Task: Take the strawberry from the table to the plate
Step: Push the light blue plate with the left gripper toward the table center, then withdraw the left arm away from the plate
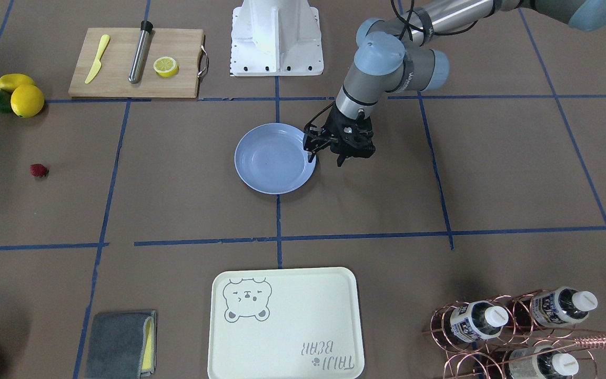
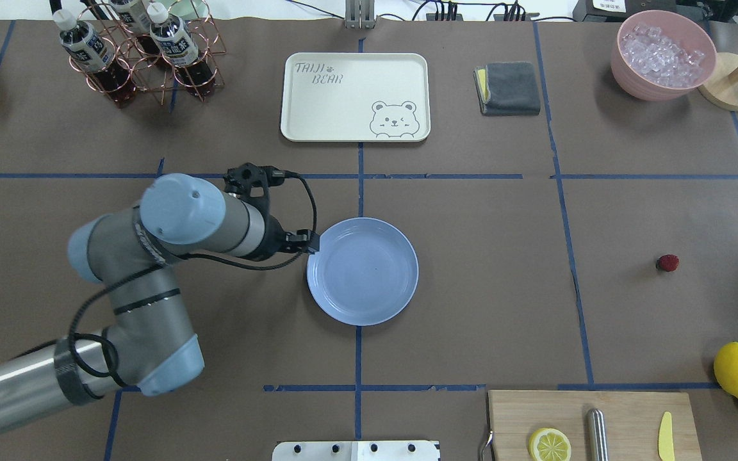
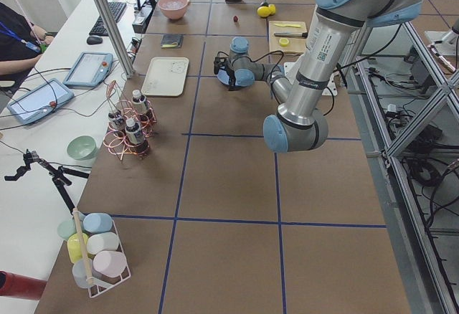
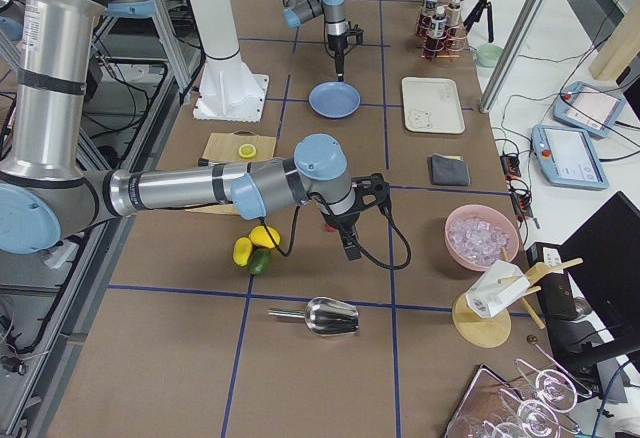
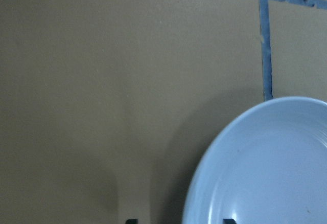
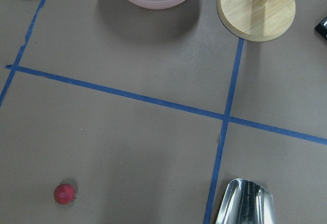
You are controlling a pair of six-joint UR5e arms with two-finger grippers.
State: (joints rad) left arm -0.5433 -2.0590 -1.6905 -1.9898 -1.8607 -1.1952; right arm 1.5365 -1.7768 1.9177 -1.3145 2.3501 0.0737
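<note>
The strawberry (image 1: 38, 170) (image 2: 667, 262) is a small dark red berry lying alone on the brown paper table (image 2: 503, 307), far from the plate. The light blue plate (image 1: 275, 158) (image 2: 362, 271) sits near the table's middle with nothing on it. My left gripper (image 1: 326, 159) (image 2: 311, 243) stands open at the plate's edge; in the left wrist view the rim (image 5: 204, 183) runs between the two fingertips. My right gripper (image 4: 350, 248) shows only in the exterior right view, close to the berry, and it is open. The right wrist view has the strawberry (image 6: 65, 194) at lower left.
A cutting board (image 1: 134, 63) carries a lemon half, a yellow knife and a steel tube. Lemons (image 1: 27, 100) lie beside it. A bear tray (image 1: 284, 323), grey cloth (image 1: 119, 342), bottle rack (image 1: 518, 326), ice bowl (image 2: 664, 54) and metal scoop (image 6: 245, 203) ring the table.
</note>
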